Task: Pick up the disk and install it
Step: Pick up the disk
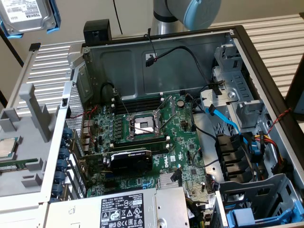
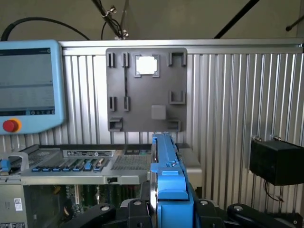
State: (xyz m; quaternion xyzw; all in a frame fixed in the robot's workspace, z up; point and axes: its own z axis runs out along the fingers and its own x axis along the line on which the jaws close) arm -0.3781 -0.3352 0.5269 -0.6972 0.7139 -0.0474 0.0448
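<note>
Silver-grey metal, flat and rectangular, with a white printed label on its broad face: the disk [image 1: 26,19], clipped in a blue plastic carrier [image 1: 54,19] that shows along both sides. Sits at about eleven o'clock in the exterior view, up off the ribbed surface [image 1: 280,42] and well apart from the open computer case [image 1: 156,61], label face toward the camera, partly cut by the frame edge. Seen edge-on in the wrist view, narrow and upright, blue carrier rail toward the lens with a thin strip of metal beside it.

Pinched by the end effector [image 2: 171,211]: black fingers [image 2: 137,211] pressed against the carrier from both sides, spread no wider than the disk's thickness, touching nothing else.

Reads "TOSHIBA" on the disk's label, turned at an angle to the exterior view; smaller print around it too fine to make out. "NVIDIA" on the black graphics card [image 1: 130,160], at about seven o'clock from the processor socket [image 1: 144,125]. Black warning label with white pictograms and dense text on the grey power-supply box [image 1: 128,211], at six o'clock in the exterior view, wording not legible.
</note>
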